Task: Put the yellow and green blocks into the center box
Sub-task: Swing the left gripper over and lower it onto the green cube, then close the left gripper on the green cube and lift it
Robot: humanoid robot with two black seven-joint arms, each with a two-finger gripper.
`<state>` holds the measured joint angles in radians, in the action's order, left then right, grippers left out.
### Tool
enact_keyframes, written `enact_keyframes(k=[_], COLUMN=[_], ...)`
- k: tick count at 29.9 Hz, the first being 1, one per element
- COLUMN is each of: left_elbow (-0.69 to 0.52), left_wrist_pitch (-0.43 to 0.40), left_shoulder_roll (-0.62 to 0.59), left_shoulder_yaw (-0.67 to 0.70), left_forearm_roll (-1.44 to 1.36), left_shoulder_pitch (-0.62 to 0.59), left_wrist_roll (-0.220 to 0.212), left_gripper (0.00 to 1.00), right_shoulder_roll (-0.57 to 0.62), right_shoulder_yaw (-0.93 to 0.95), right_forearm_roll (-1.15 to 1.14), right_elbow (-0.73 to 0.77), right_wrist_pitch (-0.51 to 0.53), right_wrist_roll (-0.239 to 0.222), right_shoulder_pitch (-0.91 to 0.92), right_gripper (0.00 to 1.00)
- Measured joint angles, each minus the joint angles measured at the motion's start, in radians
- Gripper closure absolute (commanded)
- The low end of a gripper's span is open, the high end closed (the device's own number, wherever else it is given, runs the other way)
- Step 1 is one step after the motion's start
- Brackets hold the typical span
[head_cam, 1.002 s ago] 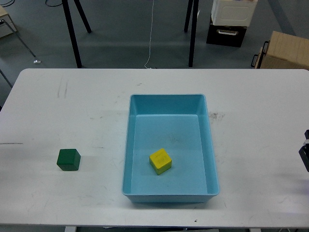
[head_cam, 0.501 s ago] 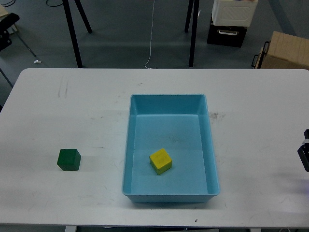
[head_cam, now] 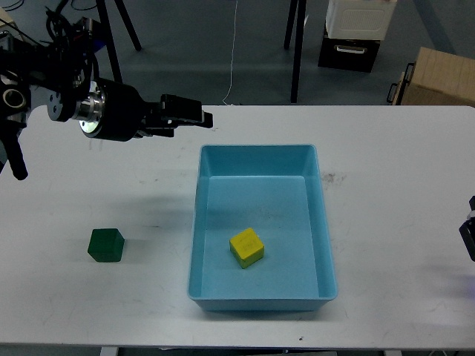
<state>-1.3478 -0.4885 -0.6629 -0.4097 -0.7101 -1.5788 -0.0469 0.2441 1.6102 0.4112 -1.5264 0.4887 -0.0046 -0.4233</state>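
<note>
A green block (head_cam: 105, 245) sits on the white table (head_cam: 401, 163), left of the blue box (head_cam: 257, 147). A yellow block (head_cam: 246, 248) lies inside the box, toward its front. My left gripper (head_cam: 199, 116) hovers above the table's far edge, just beyond the box's far left corner and well away from the green block. It holds nothing, and its fingers are too dark to tell apart. Only a dark sliver of my right arm (head_cam: 469, 233) shows at the right edge, level with the box's front half.
Black stand legs (head_cam: 295, 52), a white and black case (head_cam: 356, 30) and a cardboard box (head_cam: 438, 78) stand on the floor beyond the table. The table's far edge runs just behind my left gripper.
My left arm has swung in from the upper left corner; its gripper now hovers above the table's far edge near the box. Neither block, the box nor the right arm has moved.
</note>
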Motion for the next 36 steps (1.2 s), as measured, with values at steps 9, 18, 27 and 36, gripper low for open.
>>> enact_keyframes(k=[9, 18, 27, 36], left_elbow=[-0.012, -0.003, 0.025, 0.03], left_wrist_pitch=[0.0, 0.0, 0.0, 0.0], left_shoulder_roll=[-0.024, -0.045, -0.047, -0.038], left_shoulder_yaw=[-0.244, -0.245, -0.226, -0.199], left_forearm_roll=[-0.189, -0.232, -0.238, -0.296], left_shoulder_pitch=[0.03, 0.162, 0.2, 0.243], left_wrist_roll=[-0.011, -0.014, -0.009, -0.094], left_gripper=[0.0, 0.0, 0.01, 0.96], right_shoulder_roll=[0.0, 0.0, 0.001, 0.001], right_shoulder_yaw=[-0.005, -0.013, -0.013, -0.013], right_forearm_roll=[-0.002, -0.003, -0.003, -0.005], right_elbow=[0.007, 0.008, 0.004, 0.003], right_wrist_pitch=[0.0, 0.0, 0.0, 0.0], right_wrist_roll=[-0.003, -0.005, -0.005, -0.006], right_shoulder_pitch=[0.0, 0.004, -0.004, -0.008], right_gripper=[0.0, 0.0, 0.0, 0.0])
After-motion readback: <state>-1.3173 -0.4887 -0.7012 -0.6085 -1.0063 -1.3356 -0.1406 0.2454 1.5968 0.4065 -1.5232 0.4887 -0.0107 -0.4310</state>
